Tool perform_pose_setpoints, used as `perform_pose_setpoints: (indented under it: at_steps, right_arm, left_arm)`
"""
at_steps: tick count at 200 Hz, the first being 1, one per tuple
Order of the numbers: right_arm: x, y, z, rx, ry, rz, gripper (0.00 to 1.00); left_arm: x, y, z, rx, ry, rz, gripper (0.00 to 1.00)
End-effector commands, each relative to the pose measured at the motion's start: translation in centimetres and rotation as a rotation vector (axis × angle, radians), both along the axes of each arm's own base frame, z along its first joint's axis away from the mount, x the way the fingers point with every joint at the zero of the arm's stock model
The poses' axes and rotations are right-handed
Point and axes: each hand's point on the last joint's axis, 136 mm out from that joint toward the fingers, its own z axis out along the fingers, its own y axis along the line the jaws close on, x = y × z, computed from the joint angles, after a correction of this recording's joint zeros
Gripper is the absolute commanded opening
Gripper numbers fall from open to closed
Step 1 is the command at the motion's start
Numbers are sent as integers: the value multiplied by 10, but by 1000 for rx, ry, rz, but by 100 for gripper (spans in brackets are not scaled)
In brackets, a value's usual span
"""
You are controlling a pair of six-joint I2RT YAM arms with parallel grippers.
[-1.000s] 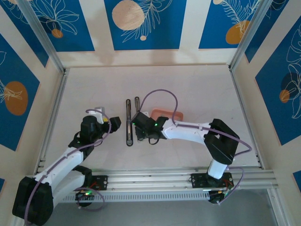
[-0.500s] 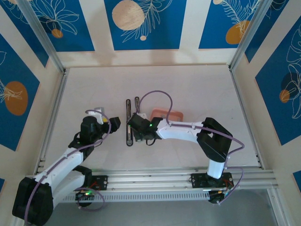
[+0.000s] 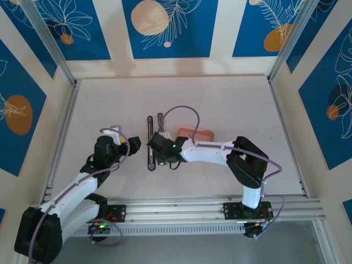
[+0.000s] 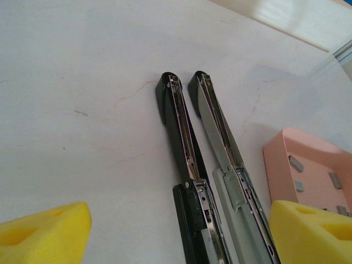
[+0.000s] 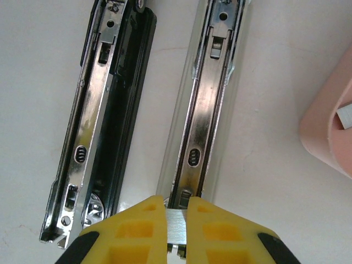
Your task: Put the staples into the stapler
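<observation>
Partly hidden, staples point(image 5: 176, 226) pinched by right end effector point(image 5: 176, 210), stapler point(image 5: 201, 110) cropped.

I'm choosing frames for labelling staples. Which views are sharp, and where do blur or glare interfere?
Right wrist: stapler channels sharp, sheen on metal, fingertips softer. Left wrist: stapler crisp, staples in tray small but distinct, pads blurred. Top external: evenly lit, staples too small to resolve.

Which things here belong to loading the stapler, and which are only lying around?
For the job:
stapler, lying open
staple strip in the shut right gripper
spare staples

Only nearby:
pink tray holding the spares
left gripper, open, holding nothing
</observation>
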Motion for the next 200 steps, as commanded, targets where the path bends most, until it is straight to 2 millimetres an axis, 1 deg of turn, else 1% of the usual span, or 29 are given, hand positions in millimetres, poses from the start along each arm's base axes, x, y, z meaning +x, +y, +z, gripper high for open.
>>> perform_pose_setpoints:
  at_steps: [1, 24, 65, 82, 115, 162, 200]
  right_arm:
    - [4, 0, -3, -7, 7, -27, 11]
    - [3, 0, -4, -9, 15, -29, 11]
    - [1, -7, -4, -32, 17, -48, 11]
    - [0, -6, 0, -22, 4, -37, 11]
    - [1, -2, 13, 9, -30, -26, 11]
    - [3, -3, 20, 22, -49, -27, 12]
    - [2, -6, 9, 2, -16, -37, 12]
  left_arm:
    - [-1, 0, -1, 17, -6, 1, 84]
    - [-1, 1, -1, 17, -6, 2, 84]
    - [-1, 1, -1, 18, -6, 2, 84]
    - [-1, 0, -1, 17, -6, 2, 84]
    - [0, 0, 0, 16, -8, 1, 84]
    - [0, 0, 0, 15, -7, 0, 84]
    - [0, 0, 0, 14, -6, 1, 84]
